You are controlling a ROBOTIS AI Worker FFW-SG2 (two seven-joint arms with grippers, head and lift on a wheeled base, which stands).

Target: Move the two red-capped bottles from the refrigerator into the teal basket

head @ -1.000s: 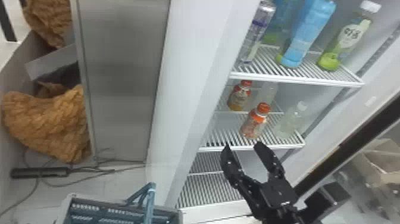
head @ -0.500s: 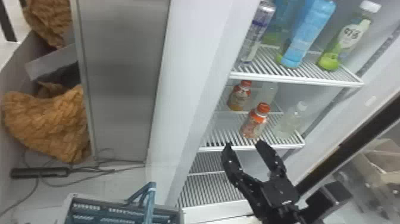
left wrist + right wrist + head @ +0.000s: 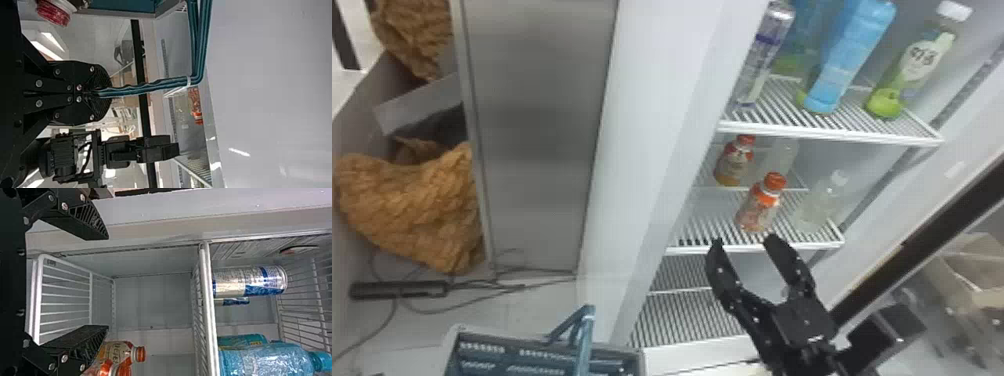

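Head view: labelled red-capped bottles (image 3: 758, 206)

To the left, a gap runs between the refrigerator wall (image 3: 672, 190) and the near red-capped bottle (image 3: 757, 210). To its right stands a clear bottle (image 3: 817, 207), with a narrow gap between them; the upper shelf (image 3: 832, 134) bars the way above.

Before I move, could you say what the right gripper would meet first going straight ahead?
Probably the nearer red-capped bottle, though depth is unclear and the shelf's front edge might come first.
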